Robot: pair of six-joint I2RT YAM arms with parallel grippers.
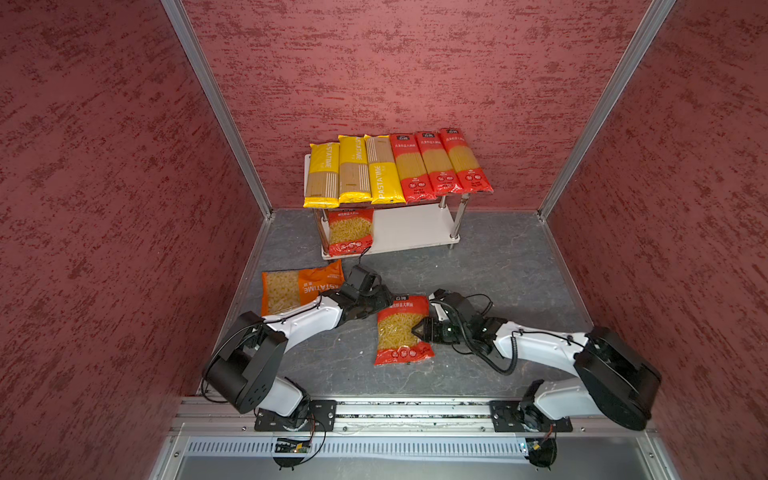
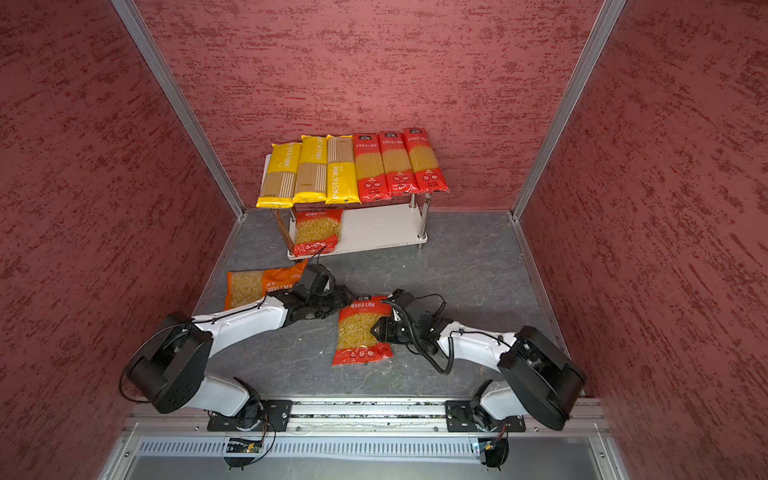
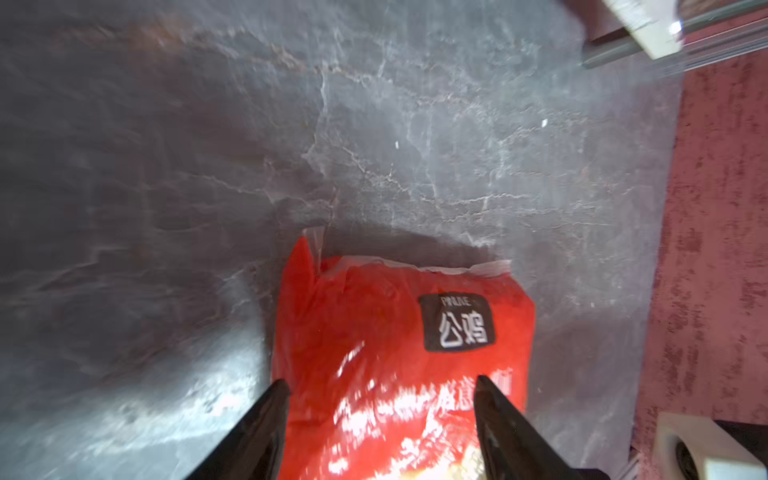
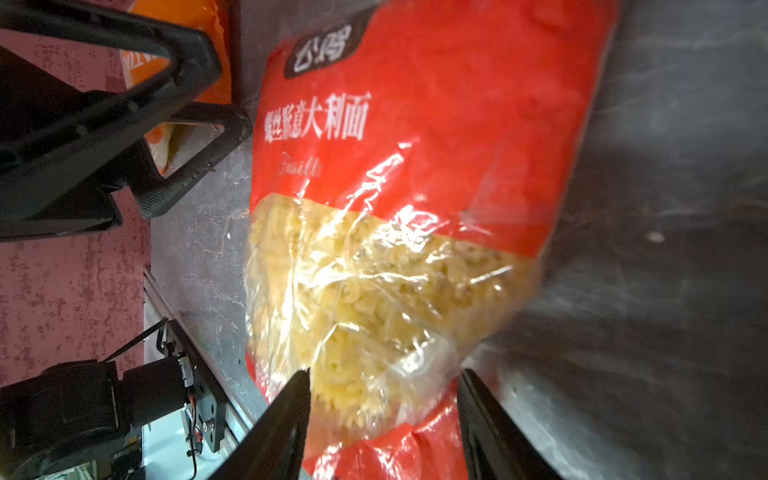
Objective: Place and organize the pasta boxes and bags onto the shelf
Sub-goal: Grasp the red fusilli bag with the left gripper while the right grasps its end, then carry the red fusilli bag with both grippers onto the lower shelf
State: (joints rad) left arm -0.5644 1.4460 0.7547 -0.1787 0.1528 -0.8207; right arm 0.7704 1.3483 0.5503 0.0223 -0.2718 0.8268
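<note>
A red short-pasta bag point(image 1: 399, 332) point(image 2: 357, 332) lies on the grey floor between both arms. My left gripper point(image 1: 384, 300) point(image 3: 382, 379) is at its top left corner, fingers wide apart over the red printed end point(image 3: 374, 316), so it is open. My right gripper point(image 1: 417, 330) point(image 4: 385, 370) comes in from the bag's right edge, and the bulging clear part point(image 4: 374, 299) fills the gap between its fingers. An orange short-pasta bag point(image 1: 299, 289) lies on the floor, partly under my left arm. The shelf point(image 1: 411, 228) holds three yellow packs point(image 1: 353, 170) and three red spaghetti bags point(image 1: 436, 164) on top. Another red short-pasta bag point(image 1: 350, 232) lies on the left of its lower board.
Red textured walls point(image 1: 124, 208) close in the left, back and right sides. A metal rail point(image 1: 415, 411) with both arm bases runs along the front. The shelf's chrome posts point(image 1: 459, 216) stand at its corners. The right part of the lower board is bare.
</note>
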